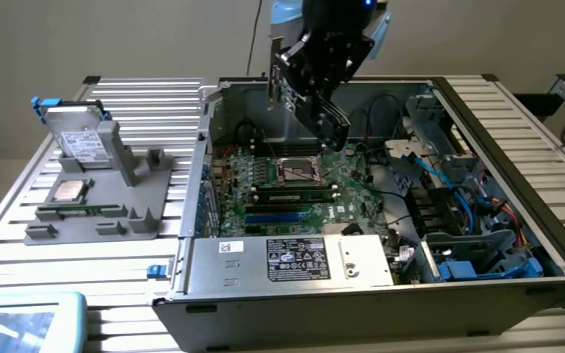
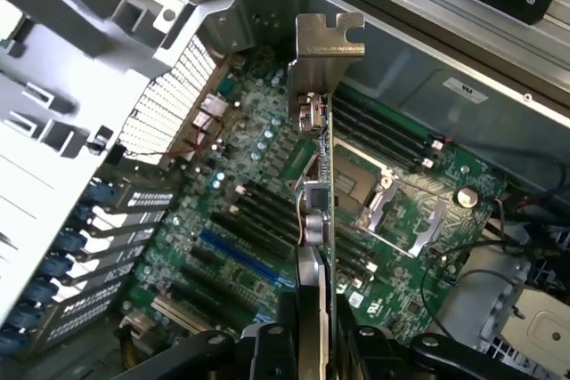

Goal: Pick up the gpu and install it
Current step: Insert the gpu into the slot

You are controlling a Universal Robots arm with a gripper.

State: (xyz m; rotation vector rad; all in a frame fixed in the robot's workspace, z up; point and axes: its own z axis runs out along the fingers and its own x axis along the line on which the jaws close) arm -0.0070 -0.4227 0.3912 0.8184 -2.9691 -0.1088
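The gripper (image 2: 313,344), fingers part-closed, clamps the gpu (image 2: 327,51), which seems tilted over the mobo (image 2: 267,131). Risk: skewed card misses the blue slot (image 2: 233,255) and its edge scrapes nearby parts.

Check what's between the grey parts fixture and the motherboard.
The computer case's upright metal side wall separates the fixture from the motherboard, seen in the exterior view.

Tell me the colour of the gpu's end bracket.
Silvery bare metal. The end bracket of the gpu shows best in the wrist view.
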